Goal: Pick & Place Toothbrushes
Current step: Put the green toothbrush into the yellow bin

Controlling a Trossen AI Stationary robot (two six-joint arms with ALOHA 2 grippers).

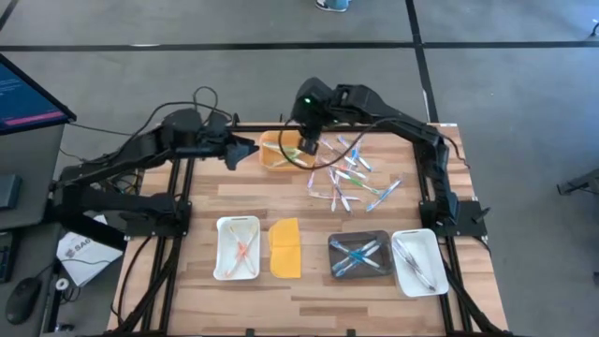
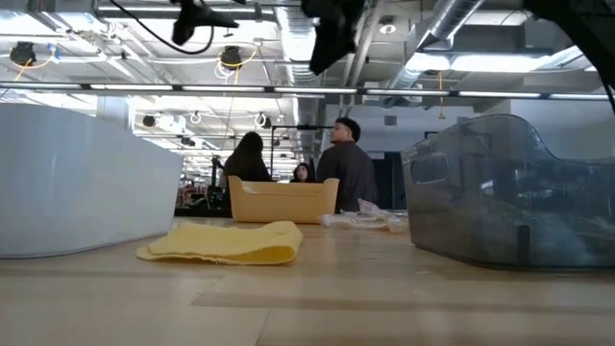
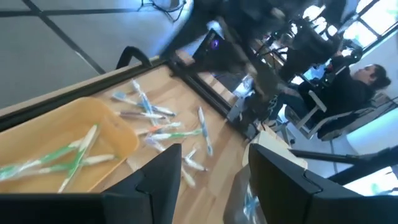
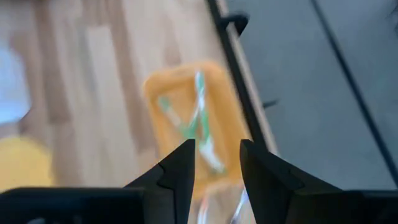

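Observation:
An orange tray (image 1: 273, 153) at the table's far middle holds green toothbrushes (image 3: 68, 158). Several loose toothbrushes (image 1: 348, 173) in pink, blue, green and clear lie on the wood to its right. My right gripper (image 4: 216, 168) hangs high over the tray's right part. It is open, with nothing between its fingers. My left gripper (image 3: 214, 180) is also open and holds nothing. It stands in the air just left of the tray and points toward it.
Along the near side stand a white tray (image 1: 237, 248) with pink-orange brushes, a flat yellow cloth (image 1: 285, 248), a dark tray (image 1: 360, 255) with blue brushes and a white tray (image 1: 416, 264) with clear ones. People sit in the room beyond the table (image 2: 346, 173).

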